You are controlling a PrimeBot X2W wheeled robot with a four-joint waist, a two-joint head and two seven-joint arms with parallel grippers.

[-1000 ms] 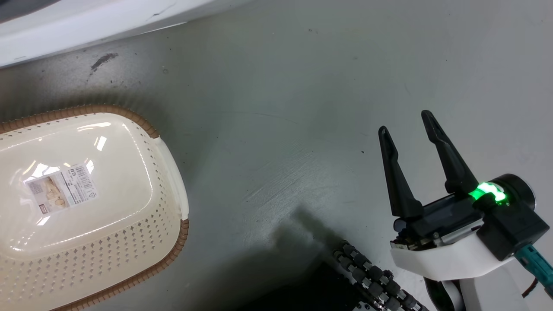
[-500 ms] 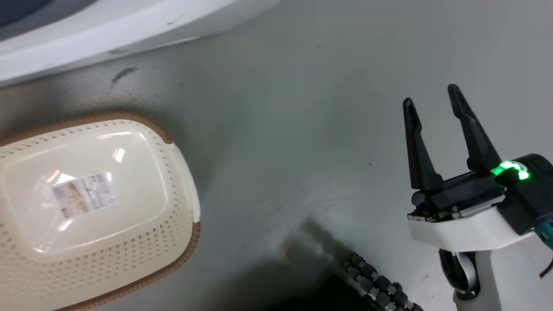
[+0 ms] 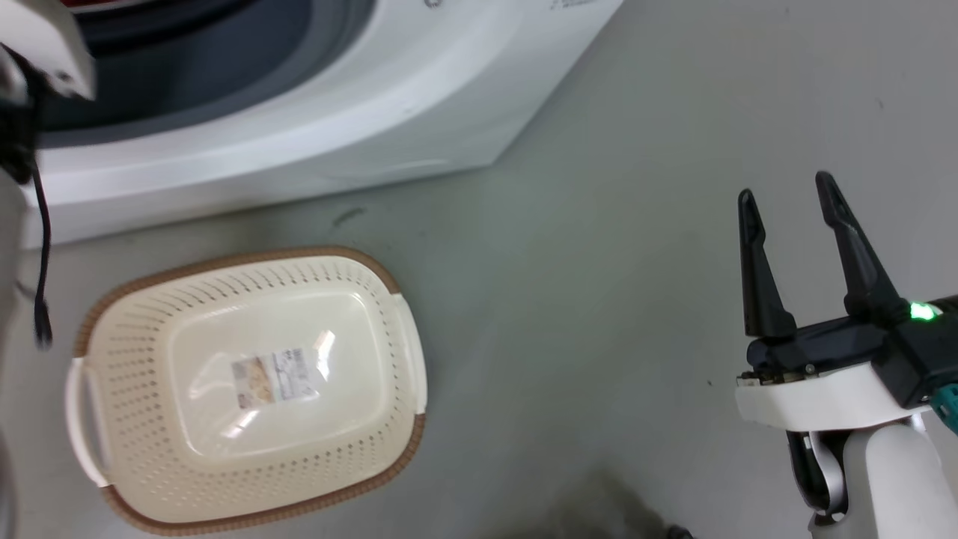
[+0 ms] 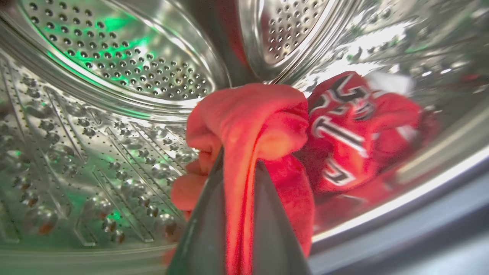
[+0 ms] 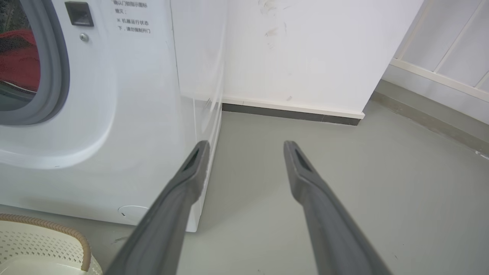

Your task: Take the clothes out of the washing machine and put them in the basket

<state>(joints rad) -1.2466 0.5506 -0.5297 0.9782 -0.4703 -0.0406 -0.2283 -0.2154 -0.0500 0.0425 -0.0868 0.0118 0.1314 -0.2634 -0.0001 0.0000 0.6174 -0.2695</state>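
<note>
Your left pincer (image 4: pixel 240 160) is clamped on the plain garment (image 4: pixel 248 114) inside the drum (image 4: pixel 114 76), the jersey (image 4: pixel 344 130) just beside it. Your right pincer (image 3: pixel 784 187) gapes empty, well apart from the basket (image 3: pixel 247 258).

I count two red garments, both in the far-left machine: one plain red garment (image 4: pixel 248 118) and, to its right, one lettered jersey (image 4: pixel 344 130). There's one washing machine (image 3: pixel 314 127) and one basket (image 3: pixel 135 329) near left, with two white handles (image 3: pixel 414 352) and one label (image 3: pixel 277 376). I see two grippers, the left gripper (image 4: pixel 240 158) and the right gripper (image 3: pixel 784 188), with two fingers each.
</note>
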